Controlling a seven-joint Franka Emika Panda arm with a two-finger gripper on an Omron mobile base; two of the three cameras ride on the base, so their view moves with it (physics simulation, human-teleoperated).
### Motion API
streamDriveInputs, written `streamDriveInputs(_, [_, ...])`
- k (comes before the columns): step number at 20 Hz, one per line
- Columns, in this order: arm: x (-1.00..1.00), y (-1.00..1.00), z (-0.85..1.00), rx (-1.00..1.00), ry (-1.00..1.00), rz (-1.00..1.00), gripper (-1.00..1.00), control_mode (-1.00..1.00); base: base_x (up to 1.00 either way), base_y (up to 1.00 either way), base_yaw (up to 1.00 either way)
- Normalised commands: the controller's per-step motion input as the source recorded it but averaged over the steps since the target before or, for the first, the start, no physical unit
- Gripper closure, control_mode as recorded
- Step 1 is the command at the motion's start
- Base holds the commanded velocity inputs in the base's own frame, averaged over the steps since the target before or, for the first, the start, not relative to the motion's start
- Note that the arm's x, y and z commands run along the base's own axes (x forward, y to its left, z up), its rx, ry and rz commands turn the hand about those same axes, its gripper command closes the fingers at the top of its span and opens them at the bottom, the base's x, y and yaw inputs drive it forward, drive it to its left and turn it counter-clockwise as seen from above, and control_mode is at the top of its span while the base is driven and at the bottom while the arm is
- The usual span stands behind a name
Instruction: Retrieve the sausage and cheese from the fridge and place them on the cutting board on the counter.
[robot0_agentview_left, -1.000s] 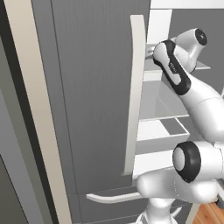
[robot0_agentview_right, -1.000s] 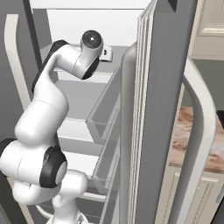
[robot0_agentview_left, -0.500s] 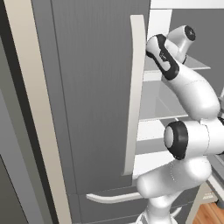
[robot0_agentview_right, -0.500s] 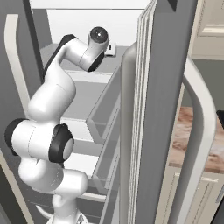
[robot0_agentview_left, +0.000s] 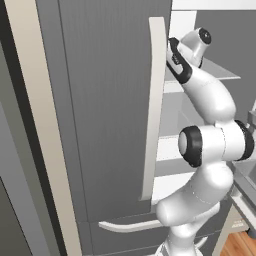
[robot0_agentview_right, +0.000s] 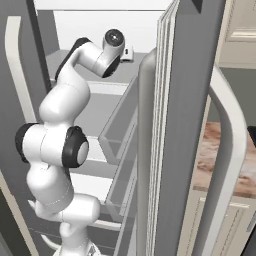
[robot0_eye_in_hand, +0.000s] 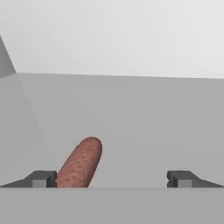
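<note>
reaching: the arm has stretched higher and deeper into the open fridge (robot0_agentview_right: 190, 100) over the last second; its elbow has risen, while its wrist was already up at the top shelf (robot0_agentview_left: 220, 75).
meaning: my guess is the approach to the first item is nearly done, with the grasp not yet started; nothing has been carried out.
sausage: the sausage (robot0_eye_in_hand: 81, 164), reddish-brown and speckled, lies on the pale shelf floor in the hand view, its near end just inside one fingertip and its far end angled away toward the back wall.
tool: the tool (robot0_eye_in_hand: 112, 178) stands wide, fingers spread as far as they go, holding nothing; the sausage sits off-centre in the gap, close to one finger (robot0_eye_in_hand: 41, 178).
arm pose: elbow bulging out low in front of the shelves, forearm rising steeply, hand turned to point into the fridge alongside the closed door's off-white handle (robot0_agentview_left: 152, 110).
counter: a strip of mottled counter (robot0_agentview_right: 220, 150) shows beyond the open door.
next: shifting sideways to centre the rod before closing looks wise.
</note>
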Motion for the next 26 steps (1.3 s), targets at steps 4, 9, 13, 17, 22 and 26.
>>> streamDriveInputs(4, [0.3, 0.06, -0.01, -0.02, 0.0, 0.0, -1.0, -1.0, 0.0, 0.0, 0.0])
streamDriveInputs(9, [0.14, 0.21, -0.1, -0.03, 0.0, 0.0, -1.0, -1.0, 0.0, 0.0, 0.0])
streamDriveInputs(13, [0.03, 0.24, -0.24, -0.04, 0.0, 0.0, -1.0, -1.0, 0.0, 0.0, 0.0])
streamDriveInputs(17, [0.14, 0.09, -0.17, -0.04, 0.0, 0.0, -1.0, -1.0, 0.0, 0.0, 0.0])
streamDriveInputs(22, [0.01, 0.0, 0.0, -0.02, 0.0, 0.0, -1.0, -1.0, 0.0, 0.0, 0.0])
streamDriveInputs(26, [-0.04, 0.01, -0.05, 0.0, 0.0, 0.0, -1.0, -1.0, 0.0, 0.0, 0.0])
